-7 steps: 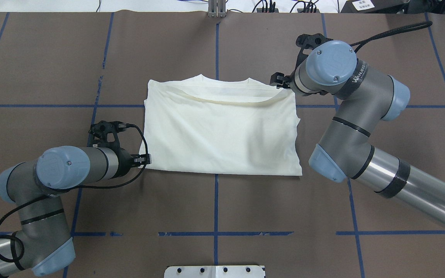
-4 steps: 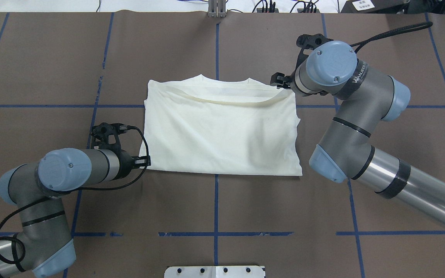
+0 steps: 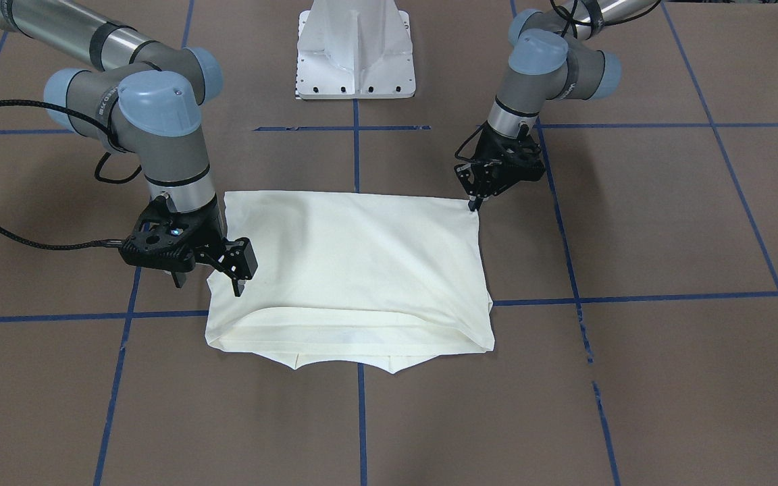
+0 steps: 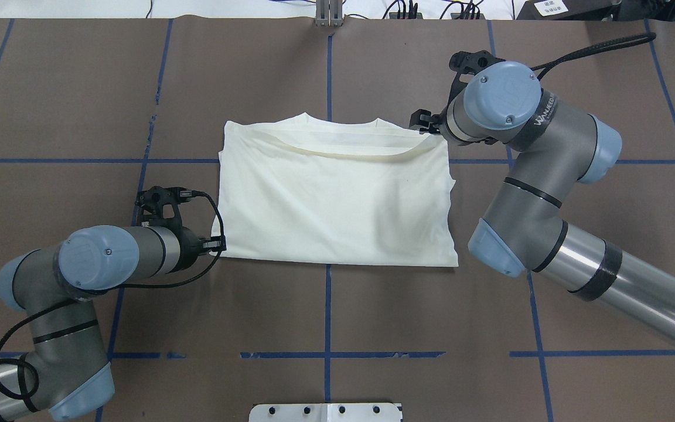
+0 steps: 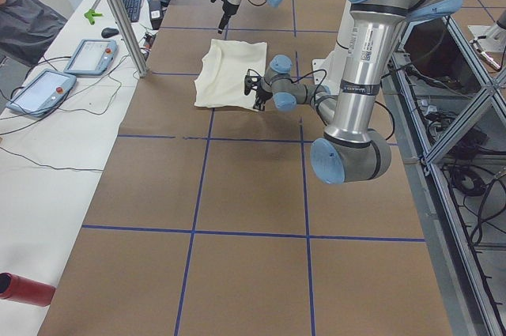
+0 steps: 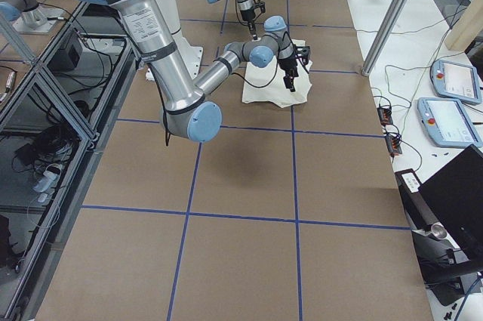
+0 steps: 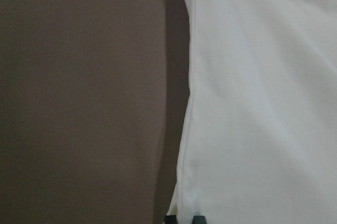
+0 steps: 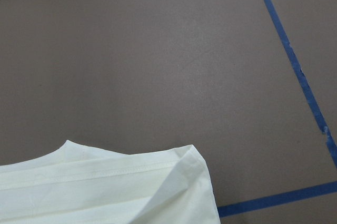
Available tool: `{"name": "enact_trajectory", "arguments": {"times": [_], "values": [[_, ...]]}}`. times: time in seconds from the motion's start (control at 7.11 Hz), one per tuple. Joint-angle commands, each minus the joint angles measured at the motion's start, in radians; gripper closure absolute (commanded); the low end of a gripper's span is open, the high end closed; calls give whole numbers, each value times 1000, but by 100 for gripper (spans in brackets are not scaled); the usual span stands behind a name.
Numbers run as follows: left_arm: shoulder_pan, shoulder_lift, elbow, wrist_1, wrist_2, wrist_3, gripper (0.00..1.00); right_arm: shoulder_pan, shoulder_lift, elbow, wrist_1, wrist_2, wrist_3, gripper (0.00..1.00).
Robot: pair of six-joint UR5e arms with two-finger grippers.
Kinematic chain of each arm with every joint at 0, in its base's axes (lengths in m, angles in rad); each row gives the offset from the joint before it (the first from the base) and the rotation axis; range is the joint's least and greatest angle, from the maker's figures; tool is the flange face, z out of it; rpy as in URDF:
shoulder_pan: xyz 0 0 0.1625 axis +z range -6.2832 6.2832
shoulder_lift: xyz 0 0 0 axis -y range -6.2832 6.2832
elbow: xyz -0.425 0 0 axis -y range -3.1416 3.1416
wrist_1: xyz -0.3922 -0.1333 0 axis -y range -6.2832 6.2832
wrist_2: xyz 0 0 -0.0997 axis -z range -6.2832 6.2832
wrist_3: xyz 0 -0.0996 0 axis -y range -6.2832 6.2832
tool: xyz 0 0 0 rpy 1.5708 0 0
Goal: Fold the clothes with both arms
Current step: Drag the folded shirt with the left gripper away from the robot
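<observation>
Cream T-shirt [image 4: 331, 205], long axis across the bench [image 4: 79, 88].
Left end effector [image 4: 220, 244] clamps its near corner; right end effector [image 3: 208, 283], jaws apart, hovers above the opposite far corner.

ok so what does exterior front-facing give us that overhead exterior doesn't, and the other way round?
Front-facing only: the right gripper in full, up above the side edge of the shirt; overhead, the right arm hides most of it. It also shows the whole white pedestal base, which is just a sliver overhead.
Overhead only: cables beyond the far table edge.
Both: the folded cream shirt with its plain side up, the left gripper at its robot-side corner, and the blue tape grid.
</observation>
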Motion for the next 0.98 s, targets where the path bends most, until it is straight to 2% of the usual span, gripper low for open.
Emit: {"name": "enact_trajectory", "arguments": {"times": [0.0,0.28,0.42,0.56,0.7,0.84], "values": [[-22,4,-9,3,19,44,100,-2,0,0,0,0,0,0],[-133,0,29,6,17,210,100,-2,2,0,0,0,0,0],[-202,-8,96,0,16,289,100,-2,5,2,0,0,2,0],[-283,-72,197,-5,16,379,100,-2,5,0,0,0,6,0],[-342,-185,345,-8,16,421,100,-2,5,2,2,0,8,0],[-385,-315,538,-90,14,424,100,-2,7,9,0,0,12,0]]}}
